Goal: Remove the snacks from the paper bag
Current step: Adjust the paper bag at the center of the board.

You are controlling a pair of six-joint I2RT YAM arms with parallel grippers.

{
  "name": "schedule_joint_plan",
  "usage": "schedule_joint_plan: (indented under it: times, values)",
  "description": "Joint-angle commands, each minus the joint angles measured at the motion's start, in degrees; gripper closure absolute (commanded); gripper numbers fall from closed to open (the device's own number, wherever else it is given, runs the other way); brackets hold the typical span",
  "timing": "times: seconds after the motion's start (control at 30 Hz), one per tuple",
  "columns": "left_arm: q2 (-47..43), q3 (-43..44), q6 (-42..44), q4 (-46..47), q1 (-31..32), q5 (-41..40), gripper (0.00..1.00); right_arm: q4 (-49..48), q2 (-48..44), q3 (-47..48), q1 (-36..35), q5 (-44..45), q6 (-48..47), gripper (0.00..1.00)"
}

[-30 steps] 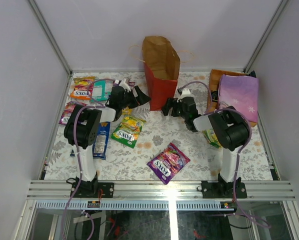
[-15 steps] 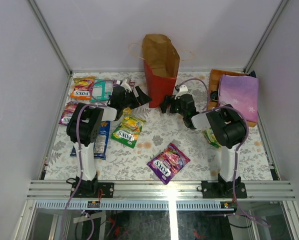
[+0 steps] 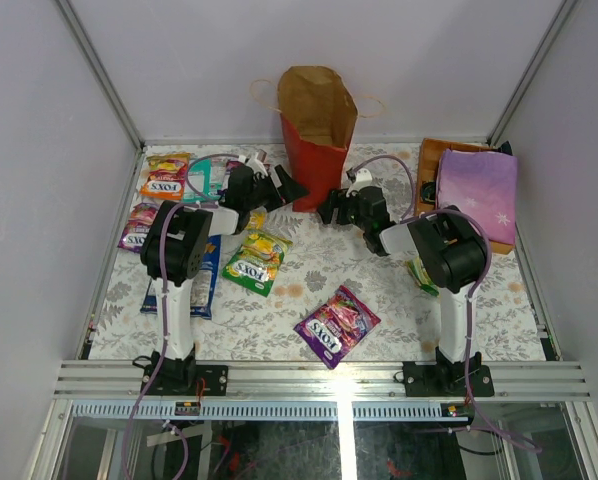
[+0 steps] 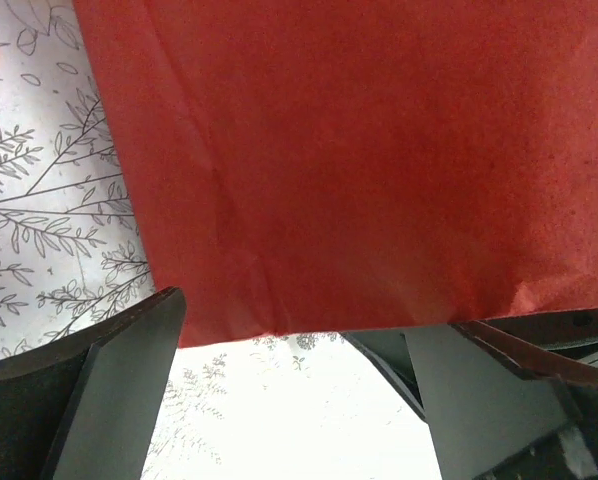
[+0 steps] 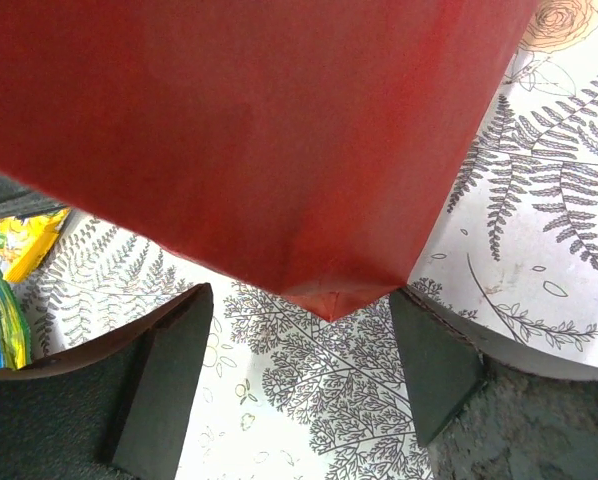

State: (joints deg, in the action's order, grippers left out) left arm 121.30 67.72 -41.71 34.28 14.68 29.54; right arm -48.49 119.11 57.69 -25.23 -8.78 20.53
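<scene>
Left gripper [image 3: 284,188] has its jaws spread wide and holds nothing. Its tips are at the left side of the paper bag's [image 3: 319,120] red lower part. In the left wrist view its 2 fingers [image 4: 109,390] sit far apart at the bottom, and the bag's red wall [image 4: 359,150] fills the space above them, with its bottom edge about level with the tips. Right gripper [image 3: 329,208] is likewise spread and empty, set at the bag's right bottom corner. In its own view [image 5: 299,300] that red corner [image 5: 249,130] dips between the 2 fingertips; contact cannot be told. The bag stands upright at the far middle of the floral table [image 3: 379,290], mouth open, with 1 gripper on each side. What is inside it is hidden. On the table lie a purple FOX'S packet [image 3: 336,325] at the near middle, a green FOX'S packet [image 3: 257,260] beside the left arm, an orange FOX'S packet [image 3: 164,180] and a teal pack [image 3: 201,180] at the far left, and a long blue pack [image 3: 204,278] by the left arm. A lilac snowflake bag [image 3: 476,190] lies far right, well apart from the paper bag
</scene>
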Motion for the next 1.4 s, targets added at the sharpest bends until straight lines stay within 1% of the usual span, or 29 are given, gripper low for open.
schedule_joint_plan:
  times: [0.0,0.23,0.43,0.5,0.57,0.63,0.67,0.73,0.8,0.87,0.9,1.0,1.03,1.07,1.1,1.13,1.17,1.27,1.37]
  values:
    - [1.0,2.4,-0.8,3.1,0.0,1.5,0.12,-4.6,-1.3,2.0,0.0,-2.6,-0.4,0.24]
    - [0.7,3.3,-0.6,2.7,0.0,1.6,0.12,-4.2,-0.7,4.9,0.4,-5.4,0.8,0.42]
    - [0.9,4.8,-0.6,1.9,0.0,1.8,0.12,-3.3,-0.7,6.5,0.9,-6.2,0.8,0.59]
    - [0.9,5.0,-0.6,1.8,0.0,1.8,0.12,-3.3,-0.8,6.6,1.1,-6.3,1.0,0.70]
    - [1.0,5.1,-0.6,1.8,0.0,1.7,0.12,-3.3,-0.8,6.5,1.3,-6.1,1.2,0.84]
    - [1.0,5.2,-0.6,2.0,0.0,1.7,0.12,-3.2,-1.1,6.3,1.5,-6.0,1.2,0.96]
    - [1.0,5.2,-0.5,2.1,0.0,1.7,0.12,-3.2,-1.4,6.2,1.6,-5.9,1.3,0.99]
    - [1.0,5.3,-0.6,2.7,0.0,2.0,0.12,-3.0,-1.9,5.7,1.8,-5.9,1.0,1.00]
    - [1.1,5.2,-1.0,3.9,0.0,2.5,0.16,-2.3,-2.5,5.4,1.9,-6.0,0.5,1.00]
    - [1.0,5.0,-1.4,5.3,0.0,3.0,0.21,-1.4,-2.9,5.5,1.8,-6.5,-0.4,0.95]
    - [0.9,4.6,-1.6,6.0,0.0,3.0,0.24,-0.7,-3.1,5.5,1.9,-6.8,-1.0,0.86]
    - [-0.1,3.3,-2.0,7.5,0.0,2.9,0.30,3.0,-4.8,5.4,1.8,-6.6,-3.4,0.43]
    - [-0.5,2.9,-2.0,7.6,0.0,2.6,0.31,3.9,-5.7,4.8,1.9,-5.9,-4.1,0.27]
    - [-0.9,2.5,-1.8,7.7,0.0,2.4,0.33,4.5,-6.7,4.1,1.9,-5.3,-5.0,0.19]
    - [-1.2,2.2,-1.8,7.8,0.0,2.0,0.36,4.7,-7.6,3.2,1.9,-4.7,-5.9,0.10]
    - [-1.5,1.9,-1.9,8.0,-0.1,1.8,0.38,4.7,-8.6,2.2,1.9,-4.3,-6.8,0.05]
    - [-1.7,1.8,-2.1,8.1,-0.1,1.7,0.42,4.8,-9.3,1.4,1.8,-3.7,-7.5,0.04]
    - [-1.4,2.3,-3.5,9.0,-0.2,1.9,0.51,4.6,-10.7,0.2,1.8,-2.7,-9.5,0.03]
    - [-1.0,3.3,-5.4,9.8,-0.3,2.7,0.56,2.2,-10.9,-0.4,1.8,-2.9,-11.7,0.06]
